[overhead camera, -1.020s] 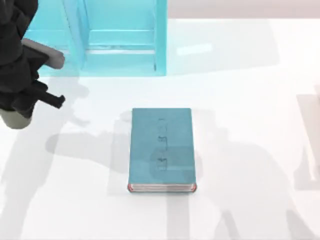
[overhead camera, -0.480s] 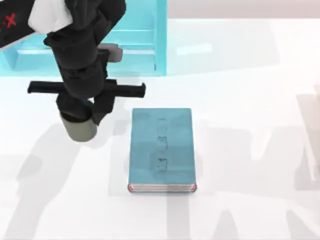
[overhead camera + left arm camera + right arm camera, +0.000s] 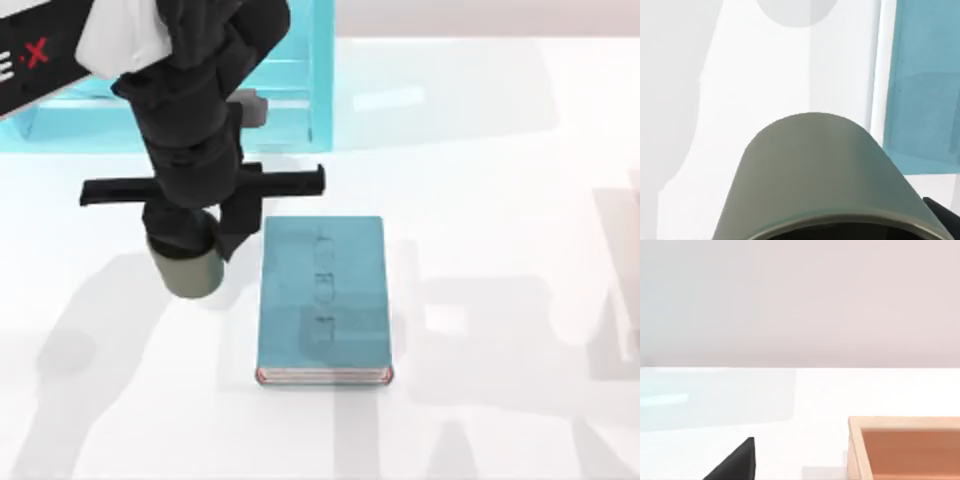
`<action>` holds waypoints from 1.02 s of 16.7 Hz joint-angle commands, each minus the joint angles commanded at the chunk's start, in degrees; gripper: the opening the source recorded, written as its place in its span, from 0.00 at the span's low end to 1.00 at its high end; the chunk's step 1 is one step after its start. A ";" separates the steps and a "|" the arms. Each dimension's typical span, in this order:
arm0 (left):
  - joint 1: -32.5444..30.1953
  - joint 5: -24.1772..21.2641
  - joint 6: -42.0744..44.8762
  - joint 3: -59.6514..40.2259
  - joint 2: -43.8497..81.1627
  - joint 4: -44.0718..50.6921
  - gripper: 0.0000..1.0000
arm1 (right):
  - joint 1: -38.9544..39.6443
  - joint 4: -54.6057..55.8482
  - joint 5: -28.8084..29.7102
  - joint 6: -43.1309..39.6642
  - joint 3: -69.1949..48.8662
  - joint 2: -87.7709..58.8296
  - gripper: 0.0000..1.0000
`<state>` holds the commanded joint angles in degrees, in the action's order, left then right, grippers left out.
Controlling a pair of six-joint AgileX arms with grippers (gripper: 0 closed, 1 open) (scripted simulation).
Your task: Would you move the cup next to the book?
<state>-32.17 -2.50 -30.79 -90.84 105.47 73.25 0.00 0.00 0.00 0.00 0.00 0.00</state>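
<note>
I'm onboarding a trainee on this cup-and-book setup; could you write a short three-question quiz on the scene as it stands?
1. True or false: the cup lies on top of the book.
2. Which arm's end effector carries the cup: A left, B right?
3. Fill in: by the top view, the cup is on the book's ____ side.

Key: 1 false; 2 A; 3 left.

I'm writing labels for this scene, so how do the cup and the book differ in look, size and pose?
The cup is round and olive-grey; the book is rectangular and teal-blue. The cup is much smaller than the book. The cup sits under the left gripper, which is shut on it, while the book lies flat and free on the table. Both have a matte finish.
</note>
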 joint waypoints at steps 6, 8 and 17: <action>0.57 -0.23 0.11 2.32 0.56 -2.41 0.00 | 0.00 0.00 0.00 0.00 0.00 0.00 1.00; 0.69 -0.38 0.48 5.76 0.81 -6.12 0.00 | 0.00 0.00 0.00 0.00 0.00 0.00 1.00; 1.08 -0.05 1.10 13.03 1.38 -14.37 0.08 | 0.00 0.00 0.00 0.00 0.00 0.00 1.00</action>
<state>-31.08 -2.55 -29.69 -77.81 106.85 58.88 0.00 0.00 0.00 0.00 0.00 0.00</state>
